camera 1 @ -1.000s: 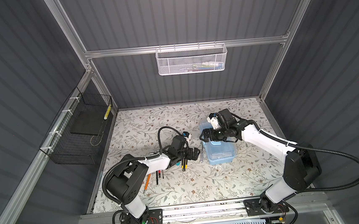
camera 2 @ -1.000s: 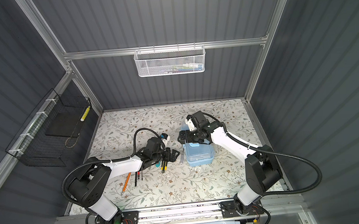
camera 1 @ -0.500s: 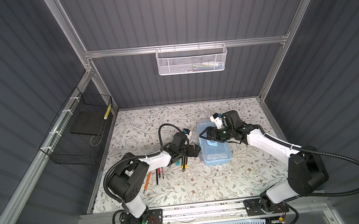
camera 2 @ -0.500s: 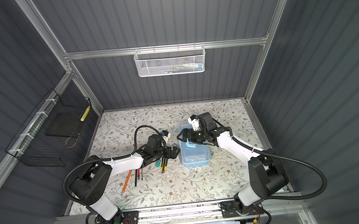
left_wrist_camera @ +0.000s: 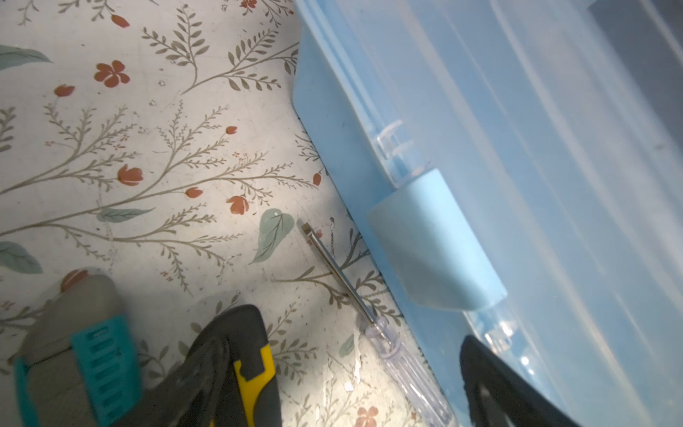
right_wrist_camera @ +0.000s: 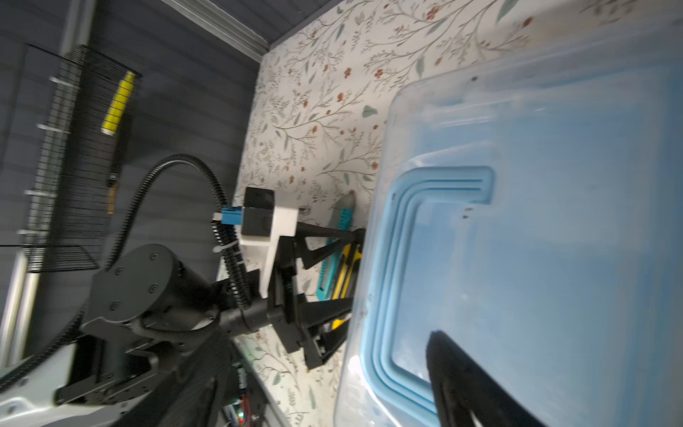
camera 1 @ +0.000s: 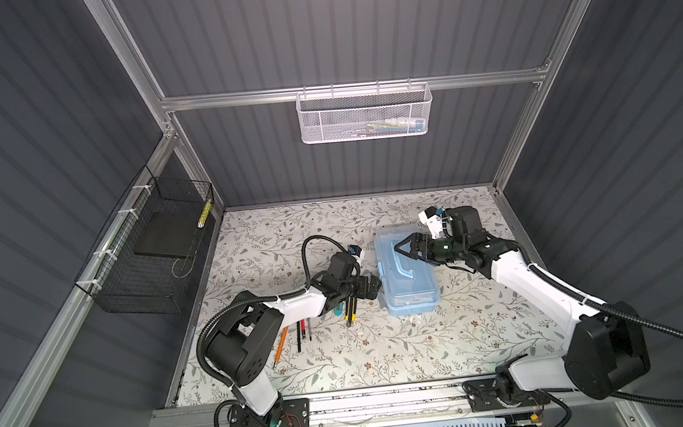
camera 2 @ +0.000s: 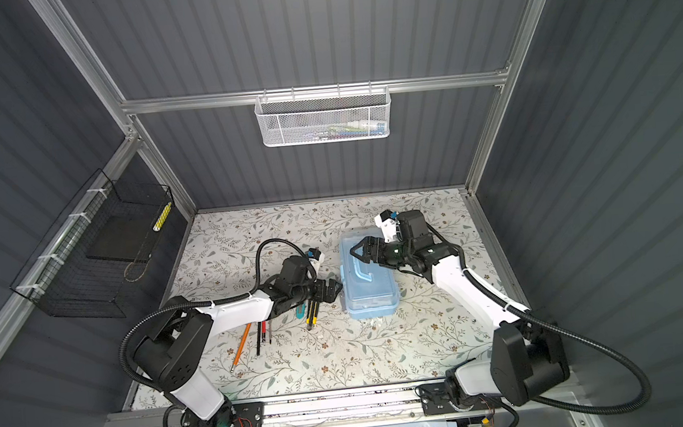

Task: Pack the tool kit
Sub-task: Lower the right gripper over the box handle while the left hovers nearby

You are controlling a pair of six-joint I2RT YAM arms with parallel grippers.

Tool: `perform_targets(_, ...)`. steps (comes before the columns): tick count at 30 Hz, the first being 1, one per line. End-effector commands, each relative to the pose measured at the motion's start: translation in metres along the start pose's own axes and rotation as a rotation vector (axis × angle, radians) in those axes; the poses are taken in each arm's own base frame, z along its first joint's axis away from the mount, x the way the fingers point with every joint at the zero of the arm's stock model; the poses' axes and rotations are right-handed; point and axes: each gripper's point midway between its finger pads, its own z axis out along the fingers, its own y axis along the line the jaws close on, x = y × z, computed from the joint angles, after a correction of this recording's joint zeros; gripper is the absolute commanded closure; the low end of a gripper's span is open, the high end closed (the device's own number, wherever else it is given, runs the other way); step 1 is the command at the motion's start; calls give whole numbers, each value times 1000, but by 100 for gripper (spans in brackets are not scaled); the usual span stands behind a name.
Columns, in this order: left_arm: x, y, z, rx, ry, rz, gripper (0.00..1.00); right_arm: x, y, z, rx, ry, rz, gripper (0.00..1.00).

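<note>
While slim tools are lying loose on the surface, the light-blue tool box is sitting just beside them, clear lid down. The left end effector is hovering wide open by the box's latch. The right end effector is hanging spread and empty over the lid. Opening appears to be the step in hand: next, the latch needs freeing.

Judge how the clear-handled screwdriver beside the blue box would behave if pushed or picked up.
The screwdriver looks stiff and light: thin metal shaft, small clear handle. Its round shaft may let it roll, though the ribbed handle could check that. Lying close along the box wall, it probably leaves little room for a pinch.
</note>
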Motion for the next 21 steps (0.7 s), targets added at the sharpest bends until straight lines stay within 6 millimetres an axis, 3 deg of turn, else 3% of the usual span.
perform_targets(1, -2, 2, -2, -29, 10, 30, 1, 3, -18, -17, 320, 18, -172, 16)
perform_targets(6, -3, 4, -2, -47, 20, 46, 1, 13, -13, -6, 541, 55, -314, 14)
perform_targets(14, 2, 7, -2, -58, 32, 46, 1, 28, -17, 30, 764, 169, -438, 15)
perform_targets(21, 1, 9, -10, -72, 23, 48, 1, 20, -23, 21, 845, 122, -478, 16)
